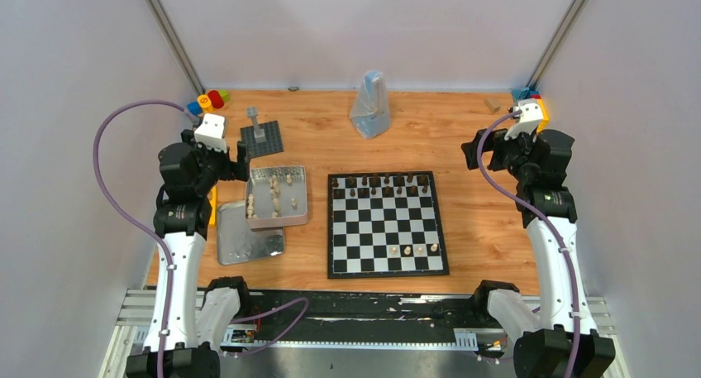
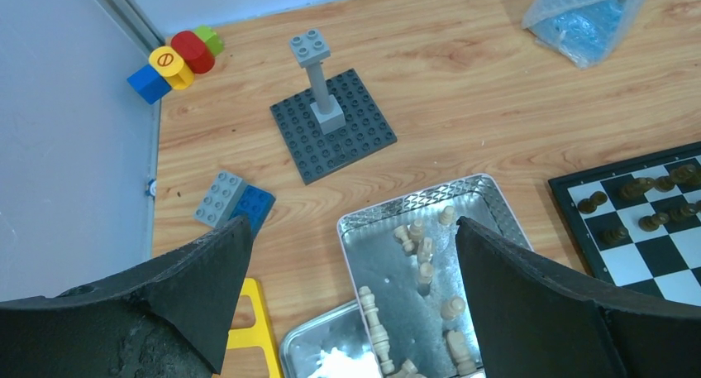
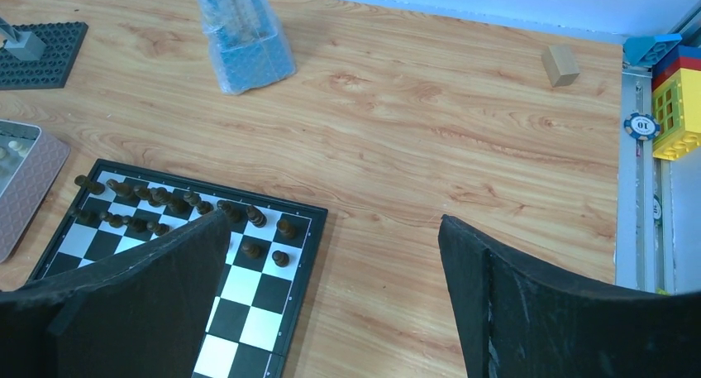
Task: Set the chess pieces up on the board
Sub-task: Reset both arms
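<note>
Left gripper (image 2: 351, 229) fingers were wide apart, holding nothing, cream chess pieces (image 2: 422, 270) in tin (image 2: 496, 204) between them, right gripper (image 3: 331, 221) fingers also apart, board (image 3: 248, 287) with dark chess pieces (image 3: 165, 203) beside its left finger.

Left wrist: board (image 2: 636, 266) runs off frame at 3 o'clock, only a corner shows. The 6 o'clock end of the tin (image 2: 413, 199) sits behind the left end effector (image 2: 351, 227) and is cut by the edge. The yellow part (image 2: 248, 324) at 7 o'clock is also cut, can't ID. Right wrist: right end effector (image 3: 332, 219) covers the board from 6 to 9 o'clock, and the tin is clipped at 9 o'clock. Top view: chess pieces (image 1: 407, 250) too small to type.
</note>
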`<state>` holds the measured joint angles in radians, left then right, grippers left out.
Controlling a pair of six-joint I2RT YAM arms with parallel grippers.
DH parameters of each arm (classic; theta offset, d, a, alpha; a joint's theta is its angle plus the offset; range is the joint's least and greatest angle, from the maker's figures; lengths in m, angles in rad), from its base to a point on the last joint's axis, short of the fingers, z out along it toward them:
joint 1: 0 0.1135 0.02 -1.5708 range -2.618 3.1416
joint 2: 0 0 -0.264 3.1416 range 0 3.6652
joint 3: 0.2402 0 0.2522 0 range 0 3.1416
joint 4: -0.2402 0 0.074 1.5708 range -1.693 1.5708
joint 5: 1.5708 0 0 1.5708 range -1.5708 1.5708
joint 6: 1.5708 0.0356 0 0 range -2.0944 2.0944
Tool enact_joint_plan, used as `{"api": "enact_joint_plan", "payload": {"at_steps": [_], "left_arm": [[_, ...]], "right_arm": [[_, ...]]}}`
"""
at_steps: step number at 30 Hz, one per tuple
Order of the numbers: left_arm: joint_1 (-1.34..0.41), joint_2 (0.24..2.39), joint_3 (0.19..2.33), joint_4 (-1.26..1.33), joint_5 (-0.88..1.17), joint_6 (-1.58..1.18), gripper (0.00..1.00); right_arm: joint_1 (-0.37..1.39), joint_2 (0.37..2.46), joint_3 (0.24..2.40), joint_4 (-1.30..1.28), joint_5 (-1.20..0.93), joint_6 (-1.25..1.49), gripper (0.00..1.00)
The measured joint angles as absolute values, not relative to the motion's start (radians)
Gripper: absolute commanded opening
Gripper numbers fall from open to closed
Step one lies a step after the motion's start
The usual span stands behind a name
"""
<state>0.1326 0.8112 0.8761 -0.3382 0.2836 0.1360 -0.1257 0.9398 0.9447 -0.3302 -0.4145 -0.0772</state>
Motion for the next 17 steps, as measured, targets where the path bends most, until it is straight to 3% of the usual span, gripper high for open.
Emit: {"api": "enact_joint_plan", "payload": {"at_steps": [17], "left_arm": [[0.133, 0.836, 0.871, -0.331, 0.310, 0.139, 1.00]], "right_arm": [[-0.126, 0.947, 0.942, -0.330, -0.422, -0.092, 1.00]]}}
